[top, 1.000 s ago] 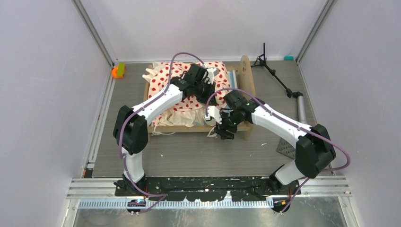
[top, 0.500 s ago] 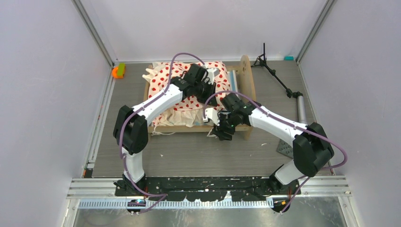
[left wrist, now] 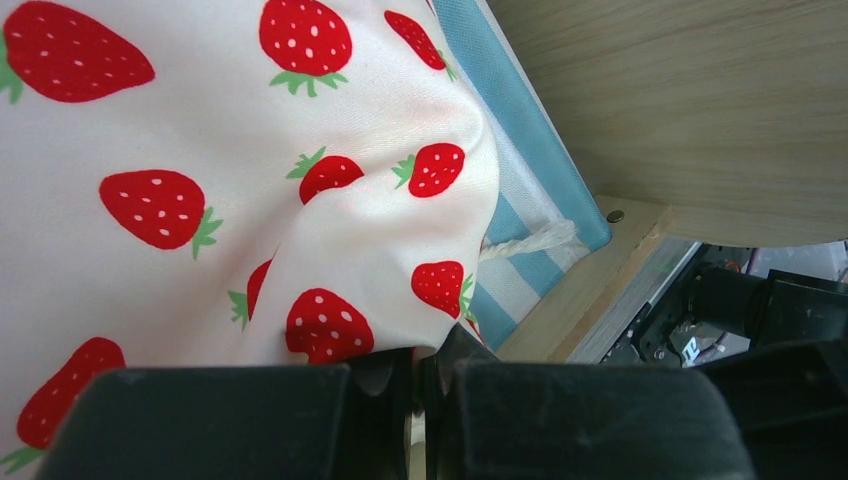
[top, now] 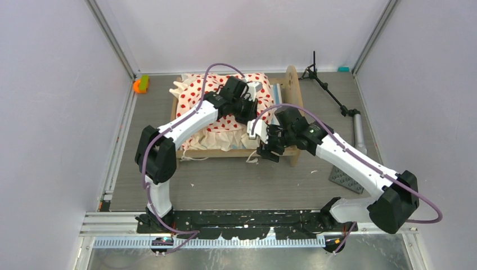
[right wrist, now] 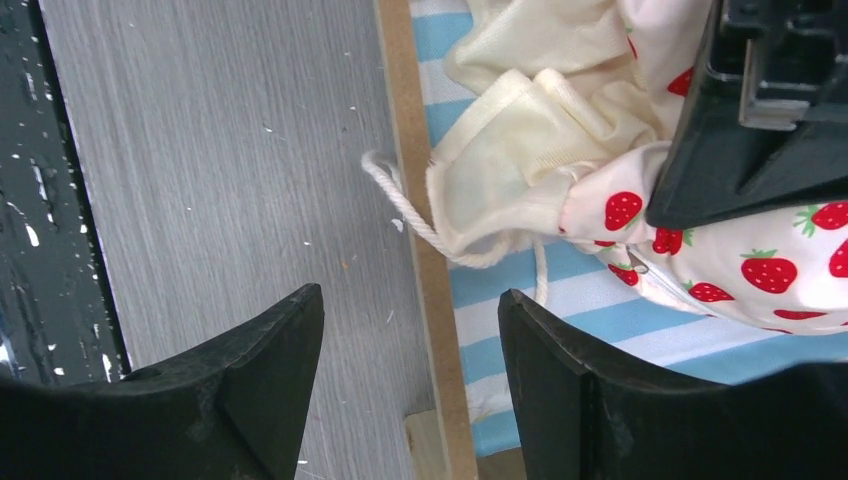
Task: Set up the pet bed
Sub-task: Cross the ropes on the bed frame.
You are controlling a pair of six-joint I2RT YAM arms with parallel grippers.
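Note:
The pet bed (top: 292, 84) is a light-wood frame at the back middle of the table, with a blue-white striped mattress (right wrist: 560, 300) and cream strawberry-print ruffled bedding (top: 197, 93) bunched on top. My left gripper (top: 251, 111) is shut on a fold of that bedding (left wrist: 250, 200) near the right end board (left wrist: 680, 90); in the left wrist view its jaws (left wrist: 425, 355) pinch the cloth. My right gripper (top: 267, 151) hangs open over the bed's front rail (right wrist: 420, 200), one finger above the table, the other above the mattress (right wrist: 410, 320). A white cord (right wrist: 400, 195) trails over the rail.
A black tripod stand (top: 326, 87) and a grey cylinder (top: 358, 126) lie right of the bed. A dark studded mat (top: 343, 177) sits at front right, partly under my right arm. An orange-green block (top: 140, 84) is at back left. Walls close in both sides.
My right arm swung its elbow out to the right and forward, and its gripper rose a little over the front rail. The left arm kept its hold and place.

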